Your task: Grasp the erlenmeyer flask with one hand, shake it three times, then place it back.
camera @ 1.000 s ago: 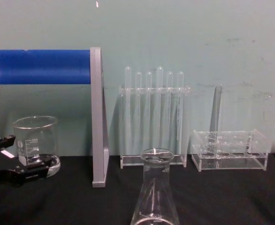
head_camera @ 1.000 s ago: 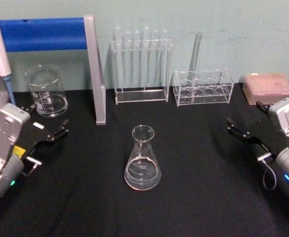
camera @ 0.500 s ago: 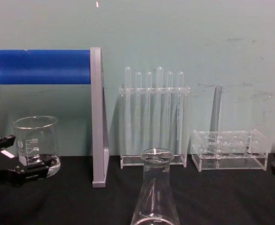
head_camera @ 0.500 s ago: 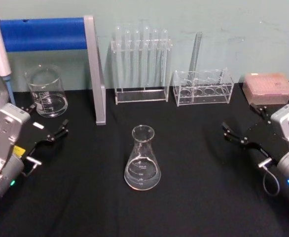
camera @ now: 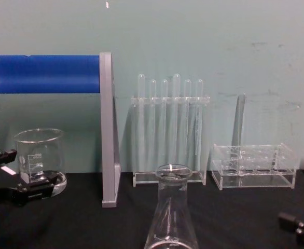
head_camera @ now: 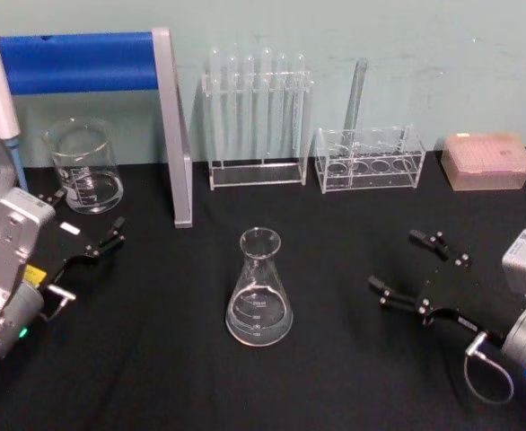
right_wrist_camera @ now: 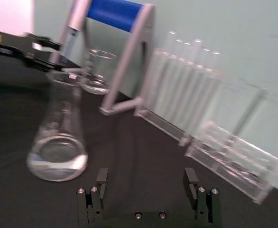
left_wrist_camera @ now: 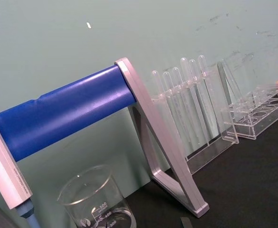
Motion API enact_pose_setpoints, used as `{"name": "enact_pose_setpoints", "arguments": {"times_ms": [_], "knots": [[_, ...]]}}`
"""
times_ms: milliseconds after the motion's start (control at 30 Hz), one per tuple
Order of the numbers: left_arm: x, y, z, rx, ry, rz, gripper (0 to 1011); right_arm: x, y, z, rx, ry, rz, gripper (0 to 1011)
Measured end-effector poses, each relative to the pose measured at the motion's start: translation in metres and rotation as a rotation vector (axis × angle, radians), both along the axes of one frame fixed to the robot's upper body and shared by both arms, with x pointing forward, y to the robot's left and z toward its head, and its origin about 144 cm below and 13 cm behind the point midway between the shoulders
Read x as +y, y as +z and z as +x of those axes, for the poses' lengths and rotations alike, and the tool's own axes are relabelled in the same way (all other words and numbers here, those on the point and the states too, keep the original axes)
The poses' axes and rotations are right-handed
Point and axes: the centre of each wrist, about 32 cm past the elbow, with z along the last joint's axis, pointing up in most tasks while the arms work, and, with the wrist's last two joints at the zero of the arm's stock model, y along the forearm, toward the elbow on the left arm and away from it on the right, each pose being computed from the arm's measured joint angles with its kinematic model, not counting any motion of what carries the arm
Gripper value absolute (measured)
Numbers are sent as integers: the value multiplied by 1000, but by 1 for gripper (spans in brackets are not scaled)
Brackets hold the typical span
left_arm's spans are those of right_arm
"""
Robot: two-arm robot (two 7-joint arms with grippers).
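- On the black table point(head_camera: 335, 377), near its middle, the erlenmeyer flask point(head_camera: 259, 292) stands upright and free.
- To the right of the flask, the right gripper point(head_camera: 396, 260) is low over the table. Its jaws are wide open and hold nothing, and its fingertips point toward the flask, well apart from it.
- At the left side, the left gripper point(head_camera: 88, 217) is near the beaker point(head_camera: 83, 166), its jaws also open and empty.
- Behind the flask, by the wall, stands a rack of test tubes point(head_camera: 256, 126).
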Motion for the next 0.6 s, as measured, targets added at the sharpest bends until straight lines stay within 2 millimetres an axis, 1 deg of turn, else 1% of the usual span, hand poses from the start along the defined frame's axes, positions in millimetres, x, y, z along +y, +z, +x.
{"name": "enact_pose_setpoints", "arguments": {"times_ms": [100, 300, 600], "knots": [[0, 0, 0, 0, 0, 0, 1001, 4, 0, -3, 30, 77, 38, 1000], [0, 0, 0, 0, 0, 0, 1001, 13, -2, -4, 63, 172, 83, 1000], [0, 0, 0, 0, 0, 0, 1001, 31, -4, 1, 95, 286, 129, 1000]]}}
